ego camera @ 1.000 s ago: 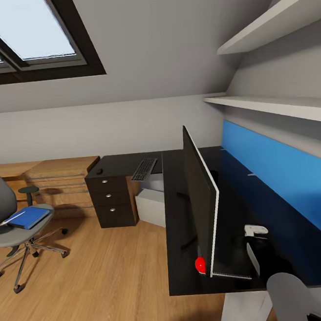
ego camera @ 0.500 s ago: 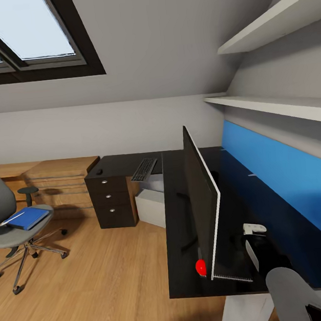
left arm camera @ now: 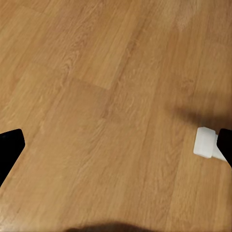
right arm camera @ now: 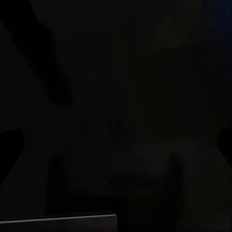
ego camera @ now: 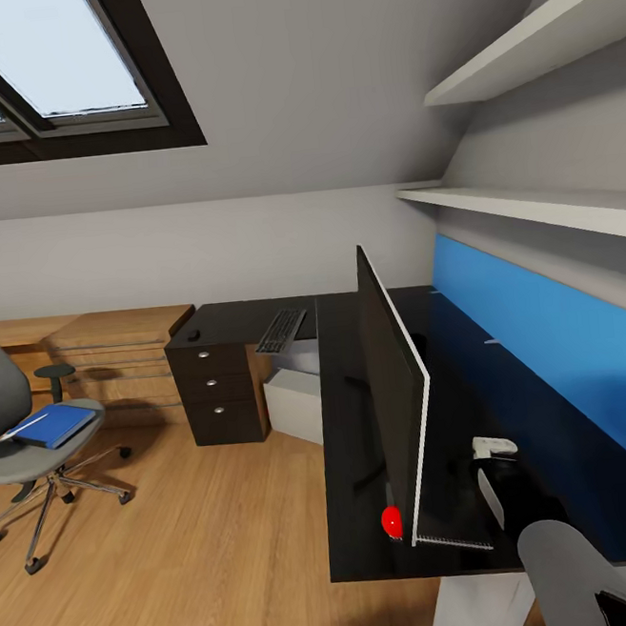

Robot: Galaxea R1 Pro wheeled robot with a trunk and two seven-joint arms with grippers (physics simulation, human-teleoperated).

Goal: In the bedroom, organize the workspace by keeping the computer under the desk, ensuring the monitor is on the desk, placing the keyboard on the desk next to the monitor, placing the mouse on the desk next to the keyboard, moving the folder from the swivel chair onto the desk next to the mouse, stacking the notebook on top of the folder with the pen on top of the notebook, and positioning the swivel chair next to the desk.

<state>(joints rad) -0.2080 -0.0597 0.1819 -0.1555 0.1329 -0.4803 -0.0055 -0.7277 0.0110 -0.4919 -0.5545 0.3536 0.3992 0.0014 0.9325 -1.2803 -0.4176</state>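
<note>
From the head view, the glossy black desk (ego camera: 256,316) runs in an L along the wall, with its drawer unit (ego camera: 217,391) at the far end. The monitor (ego camera: 394,396) stands edge-on upon the near wing, its red dot (ego camera: 392,522) low at the near corner. The keyboard (ego camera: 282,329) lies on the far wing, overhanging the front edge, and the mouse (ego camera: 194,335) sits well apart from it above the drawers. The light-grey computer (ego camera: 297,405) stands on the floor under the desk, just beside the drawer unit. Off to the left, away from the desk, the swivel chair (ego camera: 10,447) carries the blue folder (ego camera: 58,424) on its seat, with the thin pen (ego camera: 16,431) lying along the folder's edge. The right gripper (ego camera: 496,472) hovers over the desk behind the monitor; how wide it stands cannot be told here. In the left wrist view, the left gripper (left arm camera: 116,145) hangs over the wooden floor (left arm camera: 96,96), its fingertips spread wide with nothing between them. In the right wrist view, the dark fingertips sit far apart over the black desk top, grasping nothing.
</note>
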